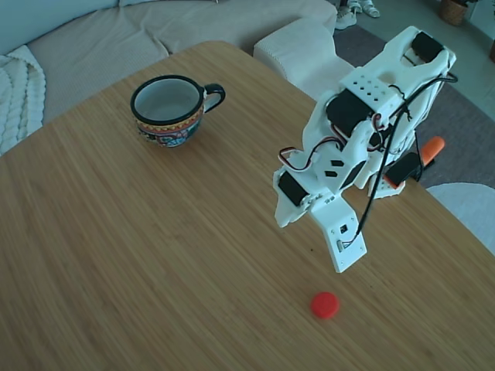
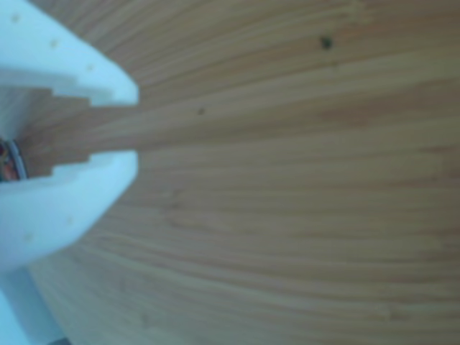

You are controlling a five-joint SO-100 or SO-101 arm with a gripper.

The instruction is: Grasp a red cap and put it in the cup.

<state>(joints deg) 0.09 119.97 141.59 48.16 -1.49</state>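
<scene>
sitting empty: cup [image 1: 172,108] | red cap [image 1: 325,304] on table [image 1: 155,255]

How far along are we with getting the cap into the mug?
Nothing is done yet: the red cap lies on the table, and the cup looks empty. In hand: the claw hangs just above the cap, nearly closed and empty in the other view. Left: grasp, carry, drop.
</scene>
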